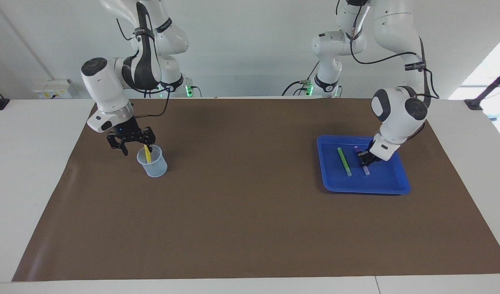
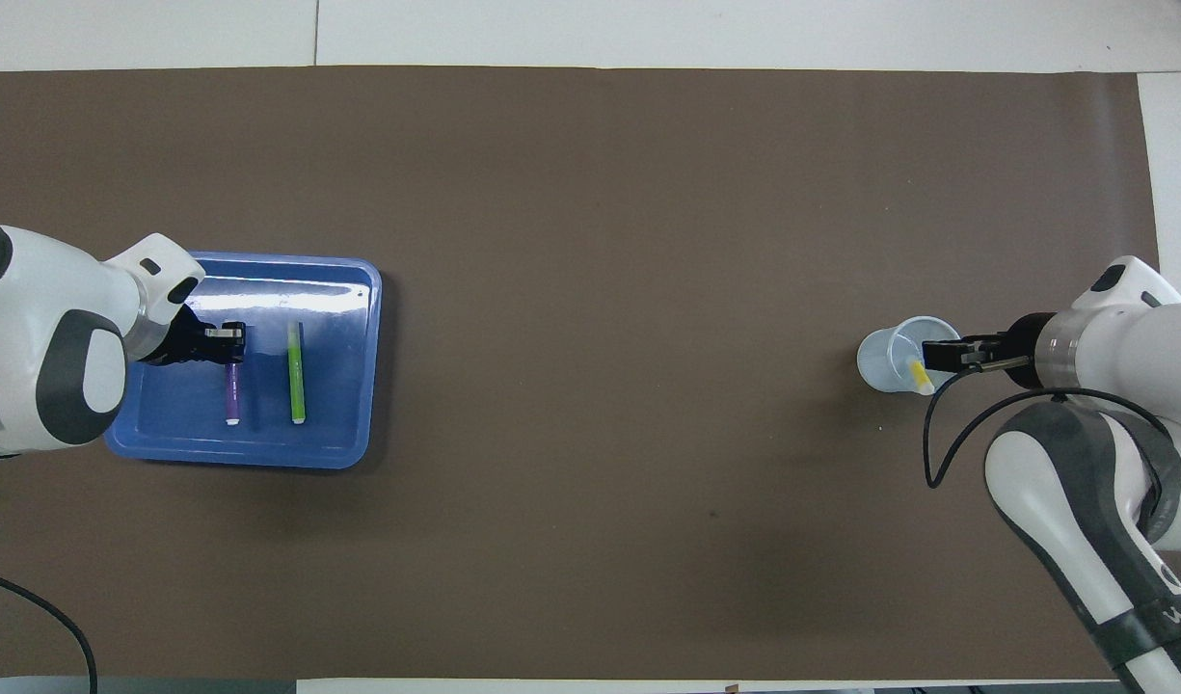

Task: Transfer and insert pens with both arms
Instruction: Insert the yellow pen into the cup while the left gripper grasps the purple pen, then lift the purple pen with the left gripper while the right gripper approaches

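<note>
Right gripper [image 1: 136, 146] was over the clear cup [image 1: 152, 162] at the right arm's end of the brown mat [image 1: 241, 204]. Fingers were spread apart, nothing clamped. Yellow pen [image 1: 147, 153] stood tilted inside the cup, top end poking above the rim just beside the fingertips. Whether a finger touched it, couldn't tell. My read: one insertion done, gripper had let go.

Middle of the mat held no pens.

Blue tray [image 1: 380, 185] sat at the left arm's end. Green pen [image 1: 344, 161] lay flat in it, untouched, with the purple pen [image 1: 365, 165] beside it, roughly parallel, a gap between them. Left gripper [image 1: 364, 158] was down on the purple pen toward the end farther from the robots. Fingers straddled the barrel, but closed on it or not, couldn't tell. Pen looked just lifted off the tray floor.

Progress as I judged it: one of three pens in the cup. Purple was next for transfer; green left after that.
</note>
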